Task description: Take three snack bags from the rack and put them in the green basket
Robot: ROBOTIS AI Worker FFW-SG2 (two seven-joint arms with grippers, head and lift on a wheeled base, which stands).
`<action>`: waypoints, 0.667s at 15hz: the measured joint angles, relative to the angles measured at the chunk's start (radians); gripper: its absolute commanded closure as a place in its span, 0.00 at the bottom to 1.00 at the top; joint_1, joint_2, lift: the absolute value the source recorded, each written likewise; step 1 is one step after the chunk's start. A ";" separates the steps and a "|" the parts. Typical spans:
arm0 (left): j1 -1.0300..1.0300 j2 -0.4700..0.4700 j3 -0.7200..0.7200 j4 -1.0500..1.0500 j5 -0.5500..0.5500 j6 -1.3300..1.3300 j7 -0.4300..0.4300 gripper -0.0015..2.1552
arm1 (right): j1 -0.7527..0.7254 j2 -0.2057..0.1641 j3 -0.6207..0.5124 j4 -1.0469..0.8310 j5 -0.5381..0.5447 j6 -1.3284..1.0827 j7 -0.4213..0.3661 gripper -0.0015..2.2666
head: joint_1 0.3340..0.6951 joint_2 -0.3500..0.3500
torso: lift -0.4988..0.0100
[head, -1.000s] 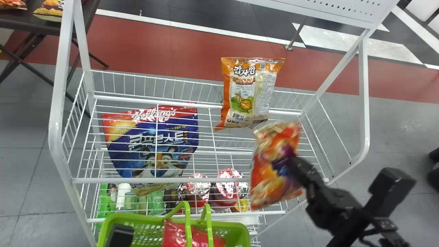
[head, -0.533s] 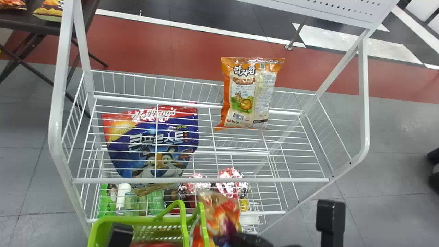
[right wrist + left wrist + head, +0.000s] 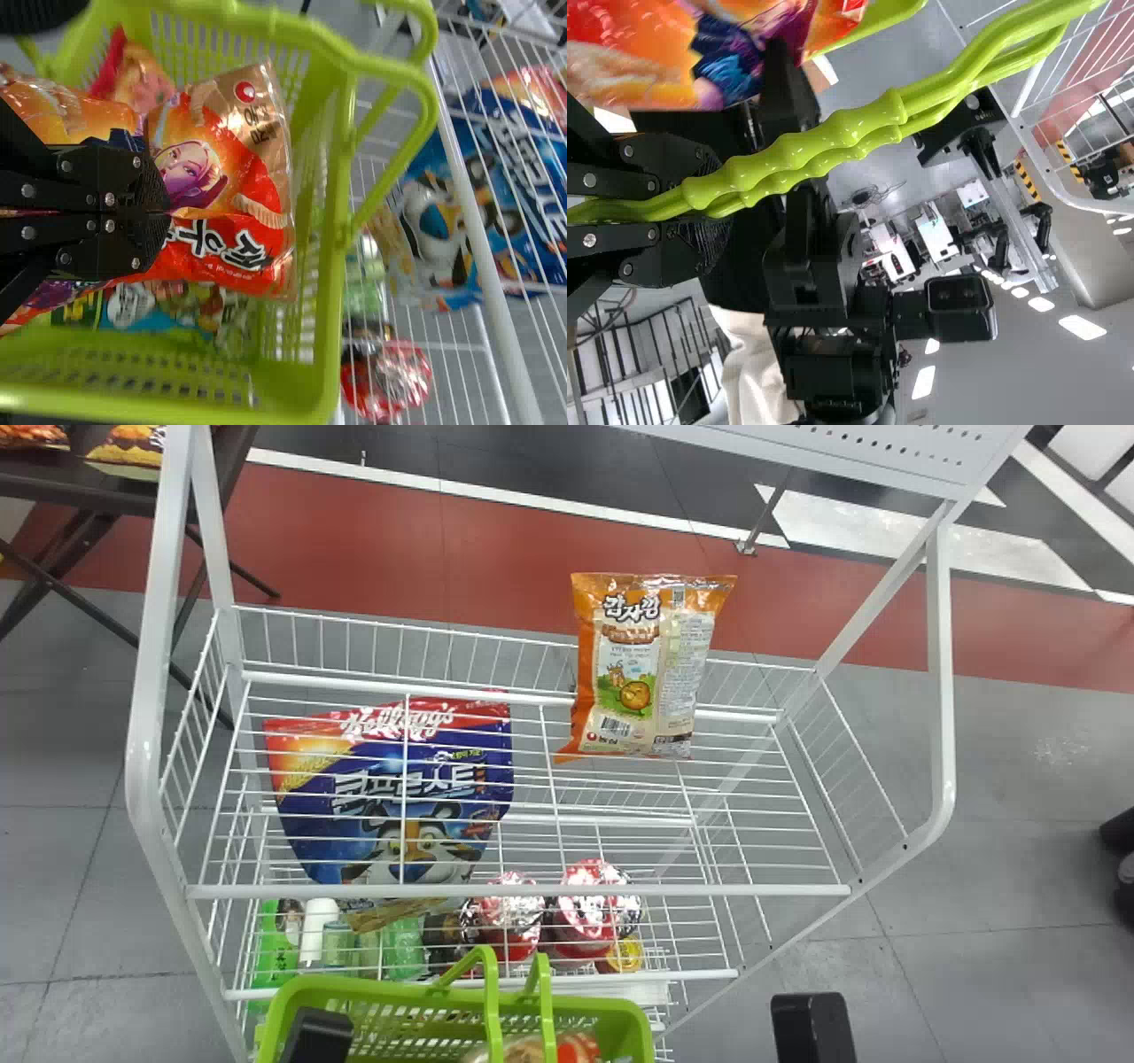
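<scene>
1. Right wrist view: green basket [image 3: 330, 341] at left, red-orange snack bag [image 3: 229, 221] inside among other packets [image 3: 177, 310].
2. Right pincer [image 3: 166, 211] closed, pinching that bag.
3. Left wrist view: left pincer [image 3: 719, 205] closed around the basket's handles [image 3: 833, 133].

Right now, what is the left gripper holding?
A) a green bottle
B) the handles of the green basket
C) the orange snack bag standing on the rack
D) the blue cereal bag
B, because the left gripper is closed around the handles of the green basket.
</scene>
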 measured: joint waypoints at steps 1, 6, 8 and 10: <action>0.002 0.001 0.001 -0.002 0.000 0.000 0.000 0.72 | -0.003 -0.003 0.000 0.012 0.013 -0.038 -0.006 0.00 | 1.00 0.00 | 0.97; 0.000 -0.001 -0.001 -0.003 -0.001 0.000 0.001 0.72 | -0.009 -0.002 -0.017 0.005 0.015 -0.158 -0.024 0.04 | 1.00 0.00 | 0.97; -0.001 -0.002 -0.001 -0.003 -0.001 0.000 0.001 0.72 | -0.009 0.010 -0.007 0.003 0.015 -0.345 -0.010 0.04 | 1.00 0.00 | 0.97; -0.001 -0.002 -0.001 -0.003 -0.001 0.000 0.001 0.72 | -0.009 0.030 0.012 -0.003 0.025 -0.531 -0.024 0.04 | 1.00 0.00 | 0.97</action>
